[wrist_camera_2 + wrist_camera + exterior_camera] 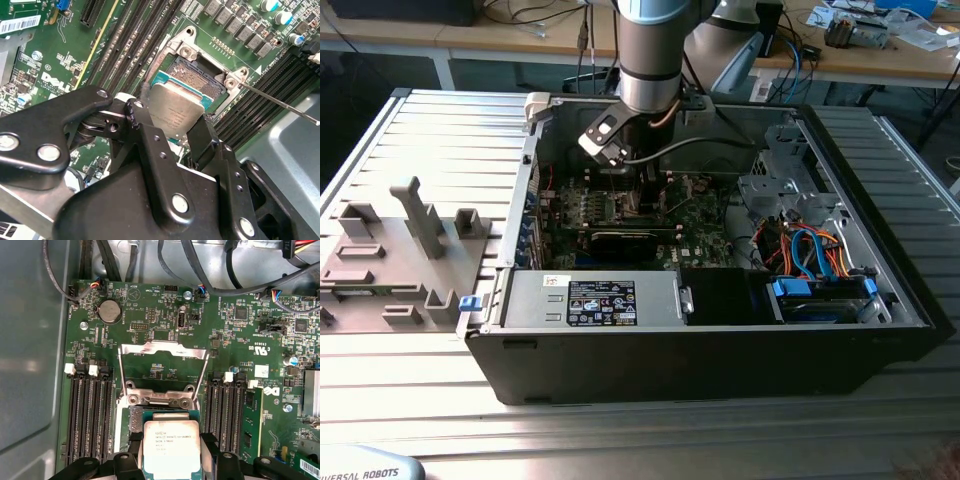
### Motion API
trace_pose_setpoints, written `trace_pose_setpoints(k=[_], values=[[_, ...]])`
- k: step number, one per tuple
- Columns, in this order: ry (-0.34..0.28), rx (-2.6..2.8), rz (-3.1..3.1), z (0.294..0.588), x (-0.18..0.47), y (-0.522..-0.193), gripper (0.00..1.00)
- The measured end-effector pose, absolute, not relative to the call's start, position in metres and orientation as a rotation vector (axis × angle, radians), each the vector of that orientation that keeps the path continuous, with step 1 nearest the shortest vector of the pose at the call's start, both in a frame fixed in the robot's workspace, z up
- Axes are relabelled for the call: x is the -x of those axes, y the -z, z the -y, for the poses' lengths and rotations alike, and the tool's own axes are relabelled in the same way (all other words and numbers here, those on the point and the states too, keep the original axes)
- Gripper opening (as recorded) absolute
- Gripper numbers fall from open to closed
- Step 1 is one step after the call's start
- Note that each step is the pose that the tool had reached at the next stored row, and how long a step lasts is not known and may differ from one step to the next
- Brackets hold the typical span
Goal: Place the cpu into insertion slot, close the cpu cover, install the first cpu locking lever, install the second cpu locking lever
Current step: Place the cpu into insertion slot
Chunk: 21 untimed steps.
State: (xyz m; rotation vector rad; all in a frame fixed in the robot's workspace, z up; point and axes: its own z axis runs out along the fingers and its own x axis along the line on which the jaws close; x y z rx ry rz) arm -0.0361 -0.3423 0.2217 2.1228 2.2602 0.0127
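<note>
My gripper (pixel 170 131) is shut on the cpu (pixel 175 111), a small square chip with a silvery top, pinched at two opposite edges by black fingers (pixel 137 120). The chip hangs tilted just over the insertion slot (pixel 192 76), whose dark pin field and silver rim are partly covered by it. In the first wrist view the cpu (pixel 171 447) sits between the fingertips, by the slot (pixel 136 420). The cpu cover (pixel 161 346), a silver frame with a window, stands flipped open beyond the slot. A thin metal lever (pixel 280 102) sticks out beside the socket. From outside, the gripper (pixel 638 195) is deep in the case.
Long black memory slots (pixel 90 415) flank the socket on both sides. The open computer case (pixel 720 370) holds a black graphics card (pixel 625 240), a power supply (pixel 600 300) and blue cables (pixel 810 250). A grey fixture (pixel 410 230) stands at the exterior view's left.
</note>
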Motion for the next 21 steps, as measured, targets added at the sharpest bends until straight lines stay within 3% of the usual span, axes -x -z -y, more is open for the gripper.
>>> trace_pose_setpoints(k=[21], values=[[-0.005,-2.119,-2.257,0.3424,0.0361,-0.2181,0.54]])
